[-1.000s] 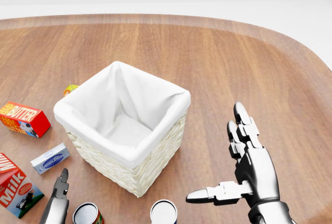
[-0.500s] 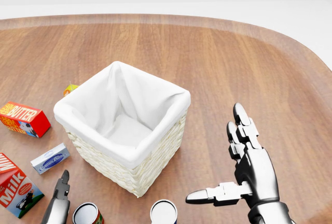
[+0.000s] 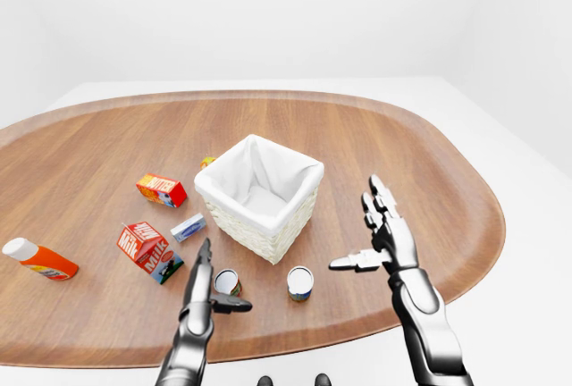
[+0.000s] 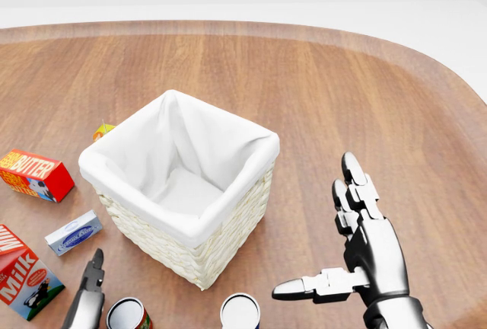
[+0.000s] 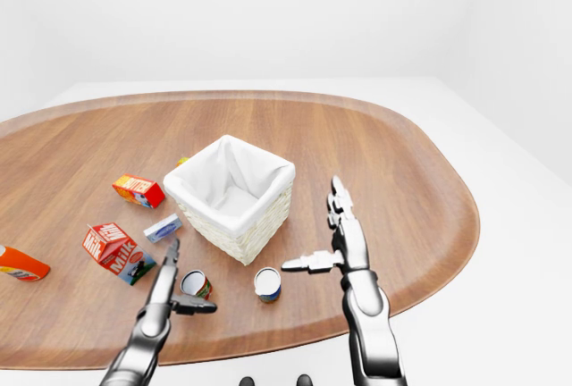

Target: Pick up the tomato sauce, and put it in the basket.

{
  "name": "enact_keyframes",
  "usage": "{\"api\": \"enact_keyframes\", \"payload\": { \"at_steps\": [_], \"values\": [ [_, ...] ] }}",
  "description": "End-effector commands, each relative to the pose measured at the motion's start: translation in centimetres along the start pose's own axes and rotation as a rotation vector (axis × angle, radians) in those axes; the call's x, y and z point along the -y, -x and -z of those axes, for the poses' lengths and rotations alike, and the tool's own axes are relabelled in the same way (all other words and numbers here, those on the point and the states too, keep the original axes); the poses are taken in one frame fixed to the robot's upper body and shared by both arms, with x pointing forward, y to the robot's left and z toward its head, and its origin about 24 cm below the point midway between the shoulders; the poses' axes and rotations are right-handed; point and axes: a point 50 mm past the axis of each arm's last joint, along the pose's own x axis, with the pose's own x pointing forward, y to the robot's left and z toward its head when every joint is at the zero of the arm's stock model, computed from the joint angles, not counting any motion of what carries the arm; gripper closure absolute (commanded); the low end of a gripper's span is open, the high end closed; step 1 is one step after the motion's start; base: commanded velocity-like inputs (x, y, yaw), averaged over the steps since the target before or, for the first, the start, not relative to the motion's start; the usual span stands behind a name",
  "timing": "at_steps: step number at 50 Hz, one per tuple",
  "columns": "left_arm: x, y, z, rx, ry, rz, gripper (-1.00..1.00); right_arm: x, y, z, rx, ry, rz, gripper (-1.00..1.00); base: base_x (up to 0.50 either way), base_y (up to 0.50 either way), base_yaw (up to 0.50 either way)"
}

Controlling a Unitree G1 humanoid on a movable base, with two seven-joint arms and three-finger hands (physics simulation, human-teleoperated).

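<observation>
On table: 1 basket, 2 cans, 3 cartons; both hands spread, empty

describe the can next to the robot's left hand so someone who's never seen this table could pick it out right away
Start at the white-lined basket mid-table and look toward the view's bottom, where two cans stand. The one meant is the left can, right by the left hand. It has a red label, while the other can has a blue one.

two cans, three cartons, one basket
</observation>
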Motion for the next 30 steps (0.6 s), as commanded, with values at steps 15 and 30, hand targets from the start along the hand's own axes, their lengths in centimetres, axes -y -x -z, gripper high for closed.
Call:
{"api": "enact_keyframes", "payload": {
  "at_steps": [15,30],
  "values": [
    [0.37,-0.23,0.30,-0.009,0.001,0.009,-1.00,0.06,-0.10,-0.11,0.005,-0.002,0.003,-1.00,0.00,0.00,0.00],
    [0.87,-0.43,1.08,-0.049,-0.002,0.022,1.00,0.11,-0.15,-0.27,0.012,-0.004,0.004,-1.00,0.00,0.00,0.00]
  ]
}}
